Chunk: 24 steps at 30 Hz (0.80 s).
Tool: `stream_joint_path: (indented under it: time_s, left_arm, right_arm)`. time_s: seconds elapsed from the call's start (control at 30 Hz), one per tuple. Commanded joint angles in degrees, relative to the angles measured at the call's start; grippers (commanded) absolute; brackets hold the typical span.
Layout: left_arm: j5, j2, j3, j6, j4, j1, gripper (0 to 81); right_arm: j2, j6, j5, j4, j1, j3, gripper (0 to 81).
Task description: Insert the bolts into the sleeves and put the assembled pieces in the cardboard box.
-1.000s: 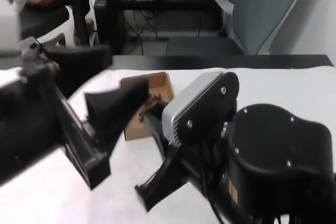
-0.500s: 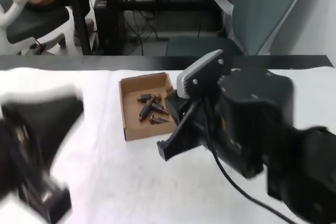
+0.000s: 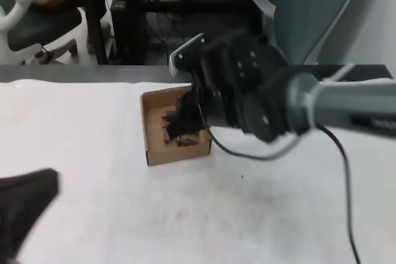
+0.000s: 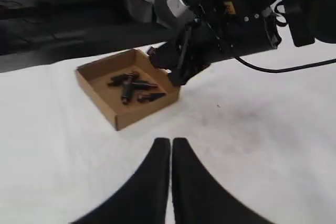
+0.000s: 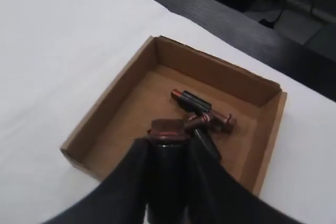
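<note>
- Pinching an assembled piece [image 5: 167,128], the right gripper [image 5: 167,150] hangs over the cardboard box [image 5: 220,70]
- Left gripper [image 4: 171,148], fingers pressed together, above the white cloth [image 4: 268,156]

a shallow, open-topped brown cardboard box [image 5: 216,75] holds a small pile of dark sleeved bolts [image 5: 195,103] with coppery heads; one more assembled piece [image 5: 167,167] hangs over its floor, clamped in the right gripper [image 5: 167,148].

Your right gripper [image 5: 167,153]: advanced from the bench's near edge to over the cardboard box [image 3: 147,135], bolt-and-sleeve piece [image 5: 167,128] in its fingers. Your left gripper [image 4: 170,153]: withdrawn to the near left corner.
</note>
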Motion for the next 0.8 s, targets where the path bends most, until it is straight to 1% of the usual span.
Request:
stream_joint_path:
  time_s: [0.0, 0.13, 0.2, 0.23, 0.4, 0.47, 0.5, 0.57, 0.6, 0.63, 0.7, 0.73, 0.77]
  left_arm:
    - [-6.5, -3.6, -2.1, -0.1, 4.4, -0.1, 1.8]
    - [-18.0, -6.7, -3.6, 3.4, 6.7, -0.1, 1.8]
    - [-22.0, -7.2, -3.9, 5.8, 6.4, -0.1, 1.8]
    - [-22.9, -7.3, -3.8, 6.3, 6.2, -0.1, 1.8]
    - [-22.8, -7.2, -3.6, 6.3, 6.7, -0.1, 1.8]
    - [-23.1, -7.2, -3.6, 6.1, 6.7, -0.1, 1.8]
    - [-24.1, -7.2, -3.6, 6.1, 7.0, -0.1, 1.8]
    - [-27.5, -7.2, -3.5, 6.1, 8.6, -0.1, 1.8]
    - [-30.1, -7.2, -3.5, 6.1, 10.1, -0.1, 1.8]
    - [-31.1, -7.2, -3.5, 6.0, 11.4, -0.1, 1.8]
    - [-31.3, -7.2, -3.5, 4.8, 12.4, -0.1, 1.8]
    - [-31.3, -7.2, -3.5, 3.6, 12.4, -0.1, 1.8]
    - [-31.3, -7.2, -3.5, 2.6, 12.4, -0.1, 1.8]
  right_arm:
    - [3.5, -0.4, -0.8, 6.1, -2.1, -6.6, 0.6]
    - [8.4, -0.6, -1.2, 12.2, -4.1, -12.5, 0.6]
    - [10.0, -2.6, -1.4, 13.6, -4.7, -14.0, 0.6]
    - [10.5, -3.3, -1.7, 13.7, -4.7, -14.3, 0.6]
    - [12.9, -4.4, -2.8, 13.7, -4.7, -14.4, 0.6]
    - [13.8, -4.4, -5.5, 13.6, -4.7, -14.4, 0.1]
    - [13.9, -4.4, -8.1, 13.6, -4.7, -14.4, 2.2]
    - [13.9, -3.5, -10.3, 13.0, -4.7, -14.4, 13.9]
    - [13.8, -2.5, -10.2, 12.6, -4.4, -14.4, 24.5]
    - [13.7, -1.5, -9.9, 12.0, -4.3, -14.4, 37.7]
    - [13.3, 0.8, -9.9, 11.5, -4.2, -14.9, 66.8]
    - [12.8, 1.5, -9.9, 11.9, -4.1, -15.2, 70.0]
    - [12.0, 2.2, -9.9, 12.1, -4.1, -15.4, 70.0]
